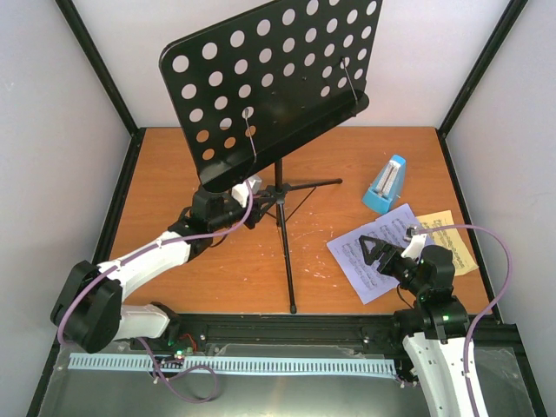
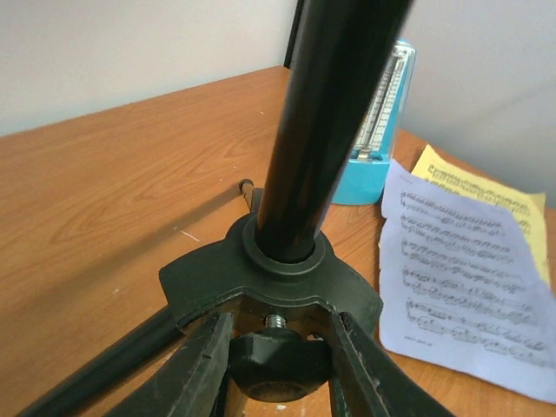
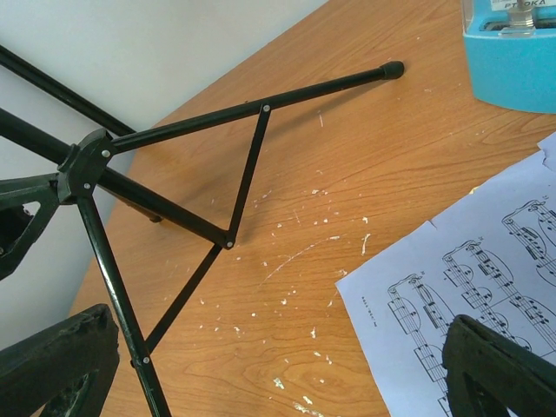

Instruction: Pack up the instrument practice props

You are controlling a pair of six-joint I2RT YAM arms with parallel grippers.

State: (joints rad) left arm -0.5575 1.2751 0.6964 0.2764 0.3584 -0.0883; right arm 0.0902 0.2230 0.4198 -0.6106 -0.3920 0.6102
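The black music stand [image 1: 278, 78] stands upright at mid table, its round-holed desk tilted. My left gripper [image 1: 230, 208] is at its tripod collar. In the left wrist view the gripper [image 2: 278, 328] is shut on the black locking knob [image 2: 278, 369] under the pole [image 2: 321, 130]. The white page [image 1: 395, 228] partly covers the yellow page [image 1: 452, 239] at right. The blue metronome [image 1: 385, 184] stands behind them. My right gripper [image 1: 375, 252] hovers open and empty over the white page's left edge [image 3: 486, 261].
The tripod legs [image 3: 252, 113] spread across the wood table [image 1: 174, 165], one reaching toward the front edge. White walls and black frame posts close in the back and sides. A metal rail [image 1: 287, 334] runs along the near edge.
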